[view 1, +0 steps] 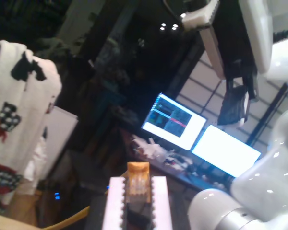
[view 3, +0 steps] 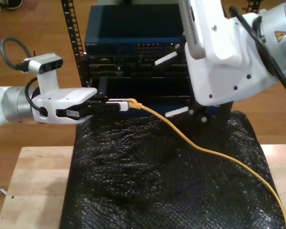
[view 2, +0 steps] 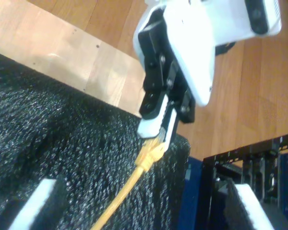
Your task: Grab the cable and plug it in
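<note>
Cable (view 3: 200, 148) plug end sits pinched in my first gripper (view 3: 118, 105) at the exterior view's left, my second gripper (view 3: 177, 84) spread; I judge slippage or misalignment likely entering the far rack (view 3: 133, 47).

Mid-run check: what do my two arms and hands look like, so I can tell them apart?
My first hand is black linkage under a white shell, with white ribbed pads, a silver wrist joint, and a white camera trailing a looped grey cable. My second hand has white pads; its bulky white arm carries a black cable and a yellow warning triangle.
</note>
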Robot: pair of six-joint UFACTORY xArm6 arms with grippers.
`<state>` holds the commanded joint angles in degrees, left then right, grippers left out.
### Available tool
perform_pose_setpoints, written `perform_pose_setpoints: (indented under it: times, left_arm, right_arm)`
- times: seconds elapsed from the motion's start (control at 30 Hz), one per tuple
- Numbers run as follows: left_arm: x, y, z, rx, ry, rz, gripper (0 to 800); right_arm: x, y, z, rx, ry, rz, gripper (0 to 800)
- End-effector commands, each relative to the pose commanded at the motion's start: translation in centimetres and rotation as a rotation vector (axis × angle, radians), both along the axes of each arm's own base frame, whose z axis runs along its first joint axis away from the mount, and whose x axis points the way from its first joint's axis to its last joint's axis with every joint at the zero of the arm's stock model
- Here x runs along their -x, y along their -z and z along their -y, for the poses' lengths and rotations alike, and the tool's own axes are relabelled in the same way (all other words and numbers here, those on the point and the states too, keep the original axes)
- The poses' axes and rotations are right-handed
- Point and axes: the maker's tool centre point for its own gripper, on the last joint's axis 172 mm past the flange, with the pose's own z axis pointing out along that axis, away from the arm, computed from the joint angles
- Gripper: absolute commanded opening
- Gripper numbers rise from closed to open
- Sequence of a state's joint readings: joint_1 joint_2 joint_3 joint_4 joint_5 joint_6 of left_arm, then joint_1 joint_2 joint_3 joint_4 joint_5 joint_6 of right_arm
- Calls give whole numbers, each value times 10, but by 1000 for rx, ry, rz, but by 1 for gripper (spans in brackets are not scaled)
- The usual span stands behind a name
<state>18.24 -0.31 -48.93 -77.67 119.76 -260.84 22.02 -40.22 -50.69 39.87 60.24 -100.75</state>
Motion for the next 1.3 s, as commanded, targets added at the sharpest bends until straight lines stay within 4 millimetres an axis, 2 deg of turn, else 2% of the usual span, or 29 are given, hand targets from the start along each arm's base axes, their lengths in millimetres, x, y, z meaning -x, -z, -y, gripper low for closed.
perform_pose_setpoints:
  times: [0.13,0.3,0.6,0.87,1.07,1.3]
  left_arm:
    - [1,-5,0,25,8,-4,7]
    - [2,-14,-2,82,21,-19,14]
    - [7,-19,-3,102,52,-58,14]
    - [15,-30,-9,171,104,-107,31]
    - [15,-32,-9,193,108,-113,31]
    - [18,-33,-10,202,117,-118,30]
  right_arm:
    - [-4,5,-1,-3,11,8,756]
    - [-1,8,-16,-13,-4,37,758]
    - [-1,13,-38,-20,-46,147,768]
    - [1,12,-32,-25,-43,211,758]
    - [8,9,-39,-32,-63,229,739]
    - [7,13,-43,-34,-60,247,670]
